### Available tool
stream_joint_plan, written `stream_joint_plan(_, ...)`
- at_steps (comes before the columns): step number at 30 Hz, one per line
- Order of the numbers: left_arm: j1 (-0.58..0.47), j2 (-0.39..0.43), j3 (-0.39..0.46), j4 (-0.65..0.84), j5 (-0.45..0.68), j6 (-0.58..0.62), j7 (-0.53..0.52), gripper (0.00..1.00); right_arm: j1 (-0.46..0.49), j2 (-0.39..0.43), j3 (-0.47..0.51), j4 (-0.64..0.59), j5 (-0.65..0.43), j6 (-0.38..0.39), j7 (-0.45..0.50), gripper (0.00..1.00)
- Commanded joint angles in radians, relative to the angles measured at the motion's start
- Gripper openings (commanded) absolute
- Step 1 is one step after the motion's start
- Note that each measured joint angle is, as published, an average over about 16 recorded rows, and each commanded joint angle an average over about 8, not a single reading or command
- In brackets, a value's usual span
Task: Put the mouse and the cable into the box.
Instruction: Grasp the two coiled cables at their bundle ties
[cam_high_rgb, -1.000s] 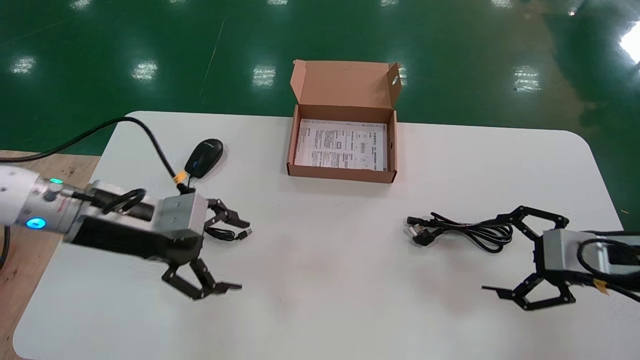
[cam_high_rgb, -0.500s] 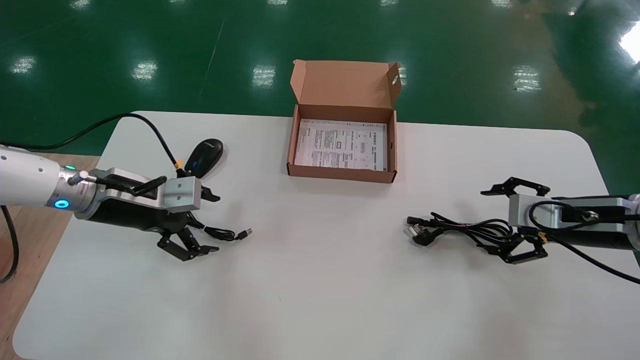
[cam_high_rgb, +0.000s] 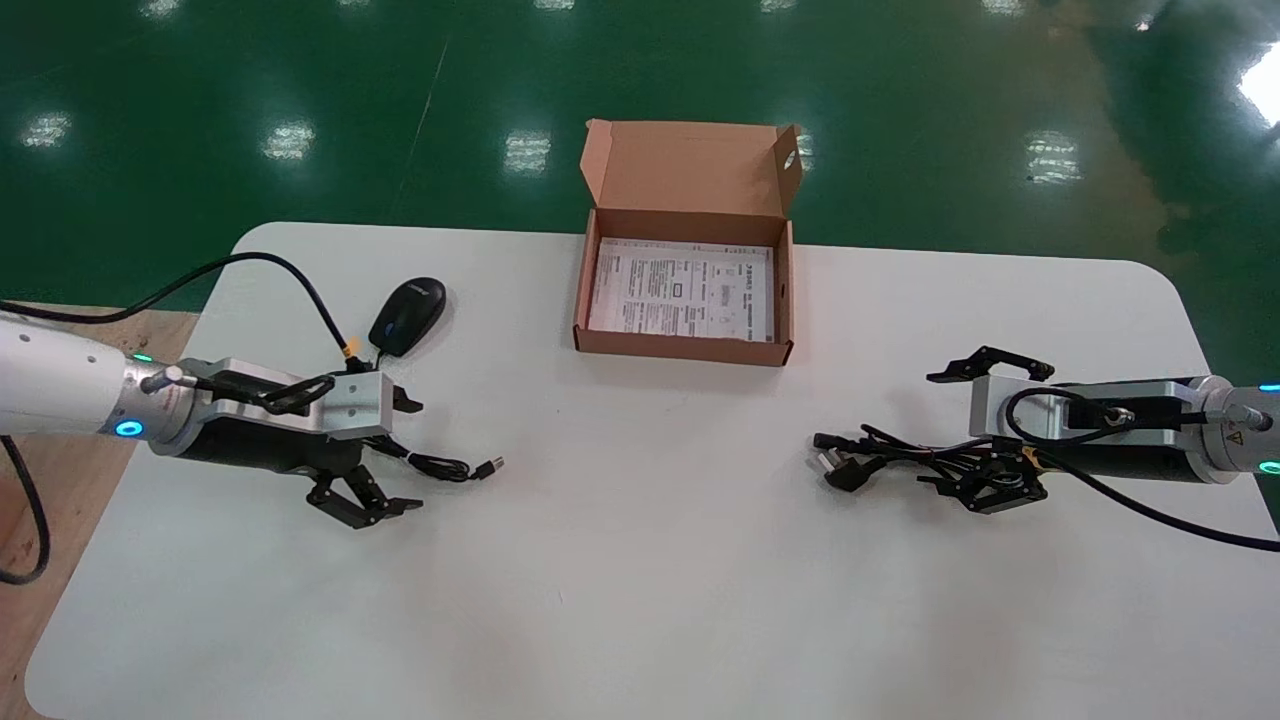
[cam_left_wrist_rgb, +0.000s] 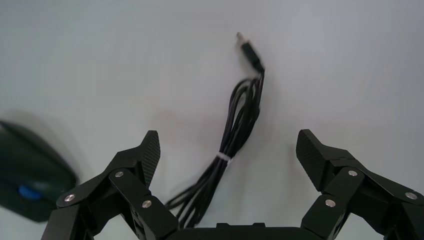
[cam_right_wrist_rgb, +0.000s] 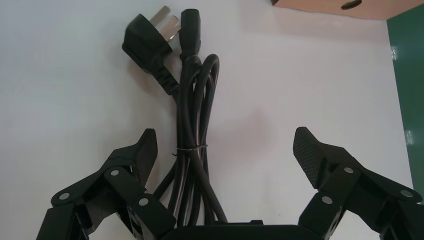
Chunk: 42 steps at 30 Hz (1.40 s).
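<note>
Surface: white table (cam_high_rgb: 640, 580) with rounded corners. Beyond it lies a glossy green floor (cam_high_rgb: 300, 80) carrying lamp reflections, with a wood-toned strip (cam_high_rgb: 55, 500) at the robot's left.

Box (cam_high_rgb: 684, 346): open cardboard at the far middle of the table, lid standing up, printed sheet (cam_high_rgb: 684, 295) flat inside.

Mouse (cam_high_rgb: 408, 315): black, on the left part near the far edge. Its cord (cam_high_rgb: 450, 466) lies bundled beside it, USB plug pointing toward the middle.

Left gripper (cam_high_rgb: 405, 455): low over the cord bundle, jaws spread wide astride it — nothing held.

Power cable (cam_high_rgb: 900, 462): coiled and tied on the right part, plug toward the centre.

Right gripper (cam_high_rgb: 935, 430): low over the coil, jaws wide on either side — not clamped.
</note>
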Motion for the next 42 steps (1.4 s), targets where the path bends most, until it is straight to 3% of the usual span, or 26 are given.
stream_joint_plan(1, 0.000, 0.003, -0.001, 0.020, -0.001, -0.011, 0.014, 1.00, 0.006, -0.009, -0.001, -0.019, -0.002, 0.003, -0.009, 1.00)
stream_joint_plan(4, 0.002, 0.006, -0.003, 0.035, -0.003, -0.031, 0.030, 0.97, 0.009, -0.017, -0.004, -0.037, -0.006, 0.014, -0.017, 1.00)
stream_joint_plan(5, 0.002, 0.008, -0.004, 0.040, -0.004, -0.038, 0.036, 0.85, 0.010, -0.020, -0.005, -0.043, -0.008, 0.018, -0.020, 0.96)
stream_joint_plan(12, 0.004, 0.015, -0.003, 0.059, -0.002, -0.073, 0.058, 0.00, 0.017, -0.031, -0.012, -0.068, -0.021, 0.039, -0.031, 0.10)
stream_joint_plan(13, 0.004, 0.015, -0.003, 0.058, -0.002, -0.074, 0.057, 0.00, 0.017, -0.031, -0.012, -0.068, -0.021, 0.040, -0.031, 0.01)
stream_joint_plan(14, 0.004, 0.015, -0.003, 0.057, -0.002, -0.074, 0.057, 0.00, 0.017, -0.031, -0.012, -0.067, -0.021, 0.039, -0.030, 0.00)
stream_joint_plan(42, 0.004, 0.010, -0.004, 0.045, -0.005, -0.054, 0.047, 0.00, 0.012, -0.024, -0.009, -0.052, -0.014, 0.028, -0.025, 0.00)
